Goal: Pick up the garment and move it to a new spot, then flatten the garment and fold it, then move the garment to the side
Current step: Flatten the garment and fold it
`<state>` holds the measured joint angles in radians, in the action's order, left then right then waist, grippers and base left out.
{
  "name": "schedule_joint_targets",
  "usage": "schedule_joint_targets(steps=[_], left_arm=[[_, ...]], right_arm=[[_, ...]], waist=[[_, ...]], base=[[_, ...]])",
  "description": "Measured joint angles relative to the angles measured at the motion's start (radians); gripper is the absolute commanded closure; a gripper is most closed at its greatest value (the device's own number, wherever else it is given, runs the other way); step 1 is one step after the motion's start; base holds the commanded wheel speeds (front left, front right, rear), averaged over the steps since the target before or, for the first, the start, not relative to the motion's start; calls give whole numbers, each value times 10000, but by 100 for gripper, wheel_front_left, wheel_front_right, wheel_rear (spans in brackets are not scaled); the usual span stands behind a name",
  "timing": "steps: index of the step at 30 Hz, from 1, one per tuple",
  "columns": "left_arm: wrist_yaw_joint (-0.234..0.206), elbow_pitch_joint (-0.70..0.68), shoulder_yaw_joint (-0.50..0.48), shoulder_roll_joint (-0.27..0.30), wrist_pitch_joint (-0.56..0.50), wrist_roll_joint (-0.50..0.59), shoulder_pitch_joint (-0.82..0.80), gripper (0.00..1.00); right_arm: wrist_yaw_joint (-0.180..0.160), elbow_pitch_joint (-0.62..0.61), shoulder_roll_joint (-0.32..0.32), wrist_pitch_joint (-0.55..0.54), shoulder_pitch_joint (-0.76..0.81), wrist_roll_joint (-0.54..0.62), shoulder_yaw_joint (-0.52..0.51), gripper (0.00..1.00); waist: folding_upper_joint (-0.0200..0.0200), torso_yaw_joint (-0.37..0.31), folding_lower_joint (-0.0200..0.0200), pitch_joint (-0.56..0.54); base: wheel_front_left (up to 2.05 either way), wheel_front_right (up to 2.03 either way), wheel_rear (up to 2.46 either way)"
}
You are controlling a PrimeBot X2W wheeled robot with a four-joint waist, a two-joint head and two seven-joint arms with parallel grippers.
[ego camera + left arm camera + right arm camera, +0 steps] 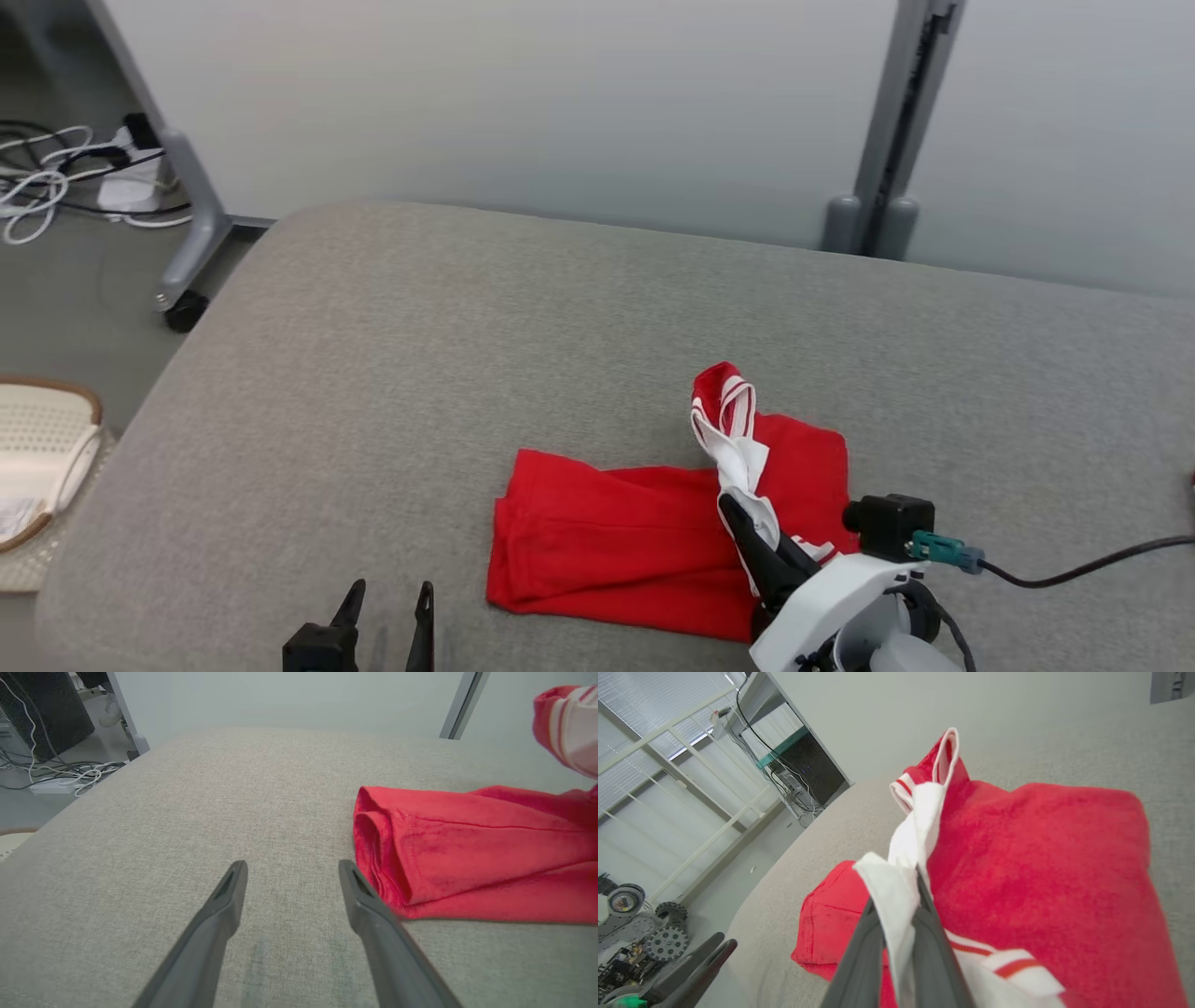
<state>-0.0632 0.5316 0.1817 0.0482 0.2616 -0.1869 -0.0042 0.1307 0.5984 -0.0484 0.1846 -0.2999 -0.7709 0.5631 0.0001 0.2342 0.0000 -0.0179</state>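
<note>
The right gripper (738,513) is pinched on a white, red-striped end of the garment (625,541), lifting it above the rest, which lies doubled on the near right of the grey padded table (448,317). The left gripper (292,868) hangs wide and empty just beside the garment's left edge. Folding looks partway done, though the layers are hard to read, and the move aside is not yet done.
</note>
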Motion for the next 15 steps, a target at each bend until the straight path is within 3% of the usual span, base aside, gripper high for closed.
schedule_joint_targets(steps=[15], left_arm=[[100, -245, 1087, 15, 0, 40, -438, 0]], right_arm=[[-2, 1482, 23, 554, -1645, -1463, 2006, 100]], waist=[[0, 2766, 0, 233]], base=[[0, 0, 0]])
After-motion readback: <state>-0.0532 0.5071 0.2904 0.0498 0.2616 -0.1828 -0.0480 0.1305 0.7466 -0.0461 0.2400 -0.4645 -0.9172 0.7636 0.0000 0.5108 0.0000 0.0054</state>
